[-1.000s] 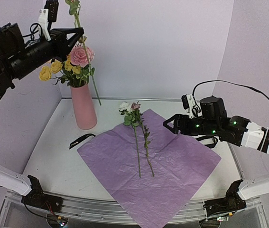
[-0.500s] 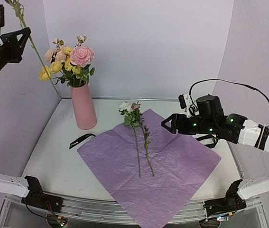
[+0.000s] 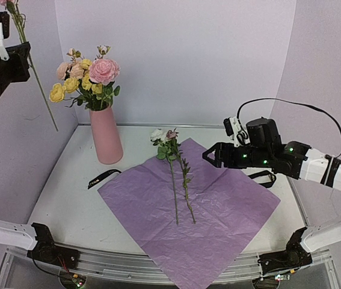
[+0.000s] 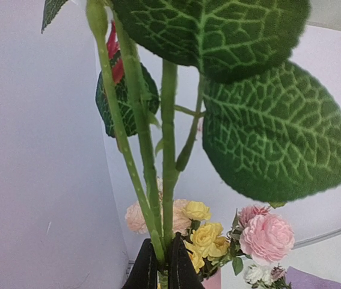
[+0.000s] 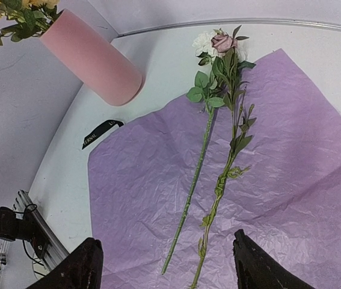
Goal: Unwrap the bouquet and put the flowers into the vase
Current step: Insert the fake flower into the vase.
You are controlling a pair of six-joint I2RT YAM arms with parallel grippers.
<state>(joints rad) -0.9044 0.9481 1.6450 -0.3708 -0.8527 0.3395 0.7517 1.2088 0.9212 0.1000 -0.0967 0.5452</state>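
bright, even, diffuse light fills every view; only faint soft shadows lie beside the tall matte pink vase [image 3: 106, 141] and the crinkled lilac paper sheet [image 3: 218, 205]. the overhead and right wrist views bow at the edges. the long green flower stem [image 4: 169, 150] looms close, slightly soft.

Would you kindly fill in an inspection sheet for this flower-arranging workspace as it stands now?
Surface: white table, partly covered by a flat, crinkled lilac paper.
Job's things: pink vase upright, left of the paper, holding pink and yellow flowers; two stems lying on the paper.
Clutter: black ribbon loose on the table beside the paper.
Grippers: left gripper shut on a leafy stem, raised high; right gripper open, empty, over the paper.
Cables: black cable looping over the right arm.
Surroundings: plain lilac walls.
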